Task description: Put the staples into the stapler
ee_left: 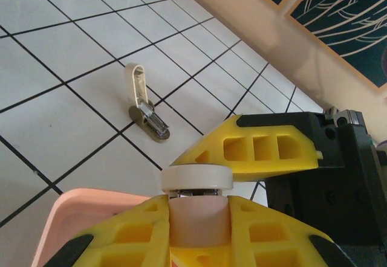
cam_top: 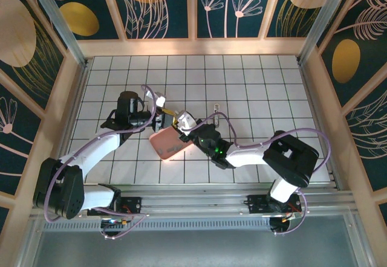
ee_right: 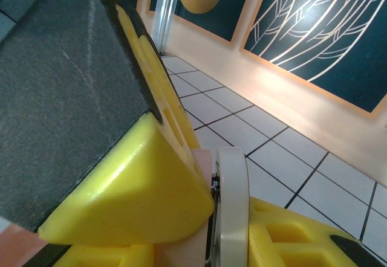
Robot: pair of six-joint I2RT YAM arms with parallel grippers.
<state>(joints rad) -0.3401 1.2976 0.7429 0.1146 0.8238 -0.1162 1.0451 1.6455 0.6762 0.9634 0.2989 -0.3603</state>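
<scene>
The stapler (cam_top: 183, 121) is a small pink body with a white top (ee_left: 196, 179), held well above the table over the far corner of the pink tray (cam_top: 166, 146). My left gripper (cam_top: 162, 122) comes in from the left and is shut on the pink body (ee_left: 198, 218), one yellow finger on each side. My right gripper (cam_top: 195, 131) comes in from the right and is opening across the stapler (ee_right: 233, 176), one finger on the pink body and the other on the white top. A thin metal edge shows between top and body. I cannot make out the staples.
A small white-and-metal piece (ee_left: 145, 105) lies loose on the tiled table (cam_top: 260, 92) to the right of the grippers (cam_top: 216, 107). The pink tray's rim (ee_left: 60, 218) sits directly below my left fingers. Wooden walls enclose the table on three sides.
</scene>
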